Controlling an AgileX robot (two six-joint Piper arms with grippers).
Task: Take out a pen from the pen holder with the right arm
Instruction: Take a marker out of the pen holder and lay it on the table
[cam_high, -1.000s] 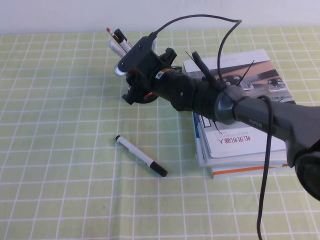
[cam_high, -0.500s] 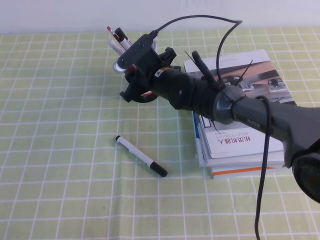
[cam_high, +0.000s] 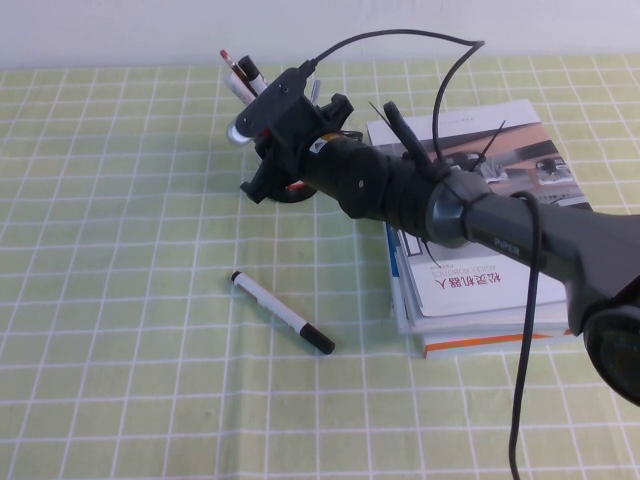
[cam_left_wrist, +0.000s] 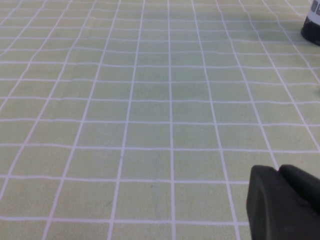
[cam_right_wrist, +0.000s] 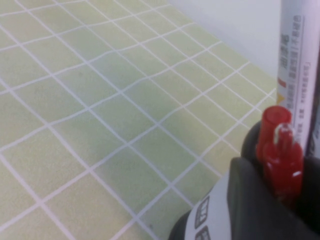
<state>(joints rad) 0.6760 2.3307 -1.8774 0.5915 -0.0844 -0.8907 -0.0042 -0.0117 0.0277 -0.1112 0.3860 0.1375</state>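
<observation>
My right gripper (cam_high: 280, 118) reaches over the pen holder at the back of the table and hides nearly all of it in the high view. Several pens (cam_high: 240, 74) stick up behind it. In the right wrist view a red-capped pen (cam_right_wrist: 280, 152) sits between the two dark fingers (cam_right_wrist: 255, 200), which close on it, beside a white marker (cam_right_wrist: 299, 60). The holder's black wall with a white label (cam_right_wrist: 200, 220) shows below. My left gripper (cam_left_wrist: 278, 175) hovers low over the cloth, fingertips together, holding nothing.
A loose white pen with a black cap (cam_high: 283, 311) lies on the green checked cloth in front of the holder. A stack of books (cam_high: 480, 230) lies to the right, under my right arm. The holder's base (cam_left_wrist: 312, 25) shows far off in the left wrist view.
The right gripper's jaws have narrowed onto the red pen. The pens' tips have swung to the right and stand more upright. The loose pen has not moved.
</observation>
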